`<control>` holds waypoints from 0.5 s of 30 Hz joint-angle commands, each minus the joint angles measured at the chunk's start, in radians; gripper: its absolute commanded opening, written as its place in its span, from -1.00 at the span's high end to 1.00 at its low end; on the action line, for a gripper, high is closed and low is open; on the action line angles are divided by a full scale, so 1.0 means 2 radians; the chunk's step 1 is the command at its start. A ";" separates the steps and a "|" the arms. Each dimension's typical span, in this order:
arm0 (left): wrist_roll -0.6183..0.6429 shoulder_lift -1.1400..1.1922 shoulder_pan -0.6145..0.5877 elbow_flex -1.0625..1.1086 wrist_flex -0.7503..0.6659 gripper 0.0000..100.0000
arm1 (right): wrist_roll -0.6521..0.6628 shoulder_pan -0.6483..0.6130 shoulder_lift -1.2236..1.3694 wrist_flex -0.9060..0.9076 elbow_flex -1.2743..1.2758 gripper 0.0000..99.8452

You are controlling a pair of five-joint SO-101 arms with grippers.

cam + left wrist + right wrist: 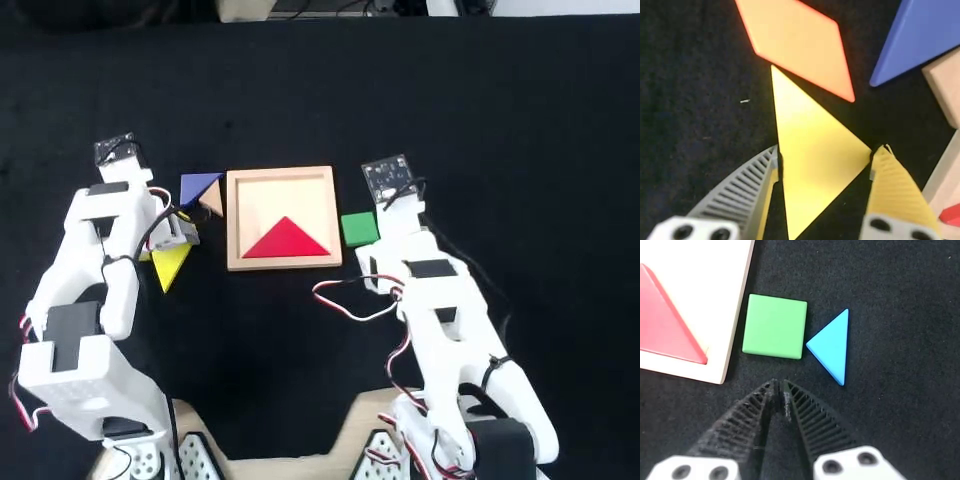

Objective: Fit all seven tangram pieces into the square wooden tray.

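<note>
Tray (pixel 232 215): square wooden frame at mid-table (pixel 500 120), between the two arms.
Red triangle (pixel 286 240): inside the tray, its long edge along the near rim.
Left claw (pixel 827 150): clamped on the yellow triangle (pixel 810 165), one finger against each side.
Left of tray: the orange parallelogram (pixel 795 42) nearly touches the yellow tip. The blue triangle (pixel 920 35) and a tan piece (pixel 213 198) crowd the tray's far corner.
Right claw (pixel 780 387): fingertips pressed together, just short of the green square (pixel 774 326).
Right of tray: a narrow strip of cloth separates the green square from the rim. The light blue triangle (pixel 834 346) points at the square's outer edge, almost touching.
</note>
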 commanded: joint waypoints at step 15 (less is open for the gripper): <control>0.027 -0.051 0.037 -0.042 0.086 0.49 | 0.001 -0.010 -0.016 -0.011 -0.003 0.97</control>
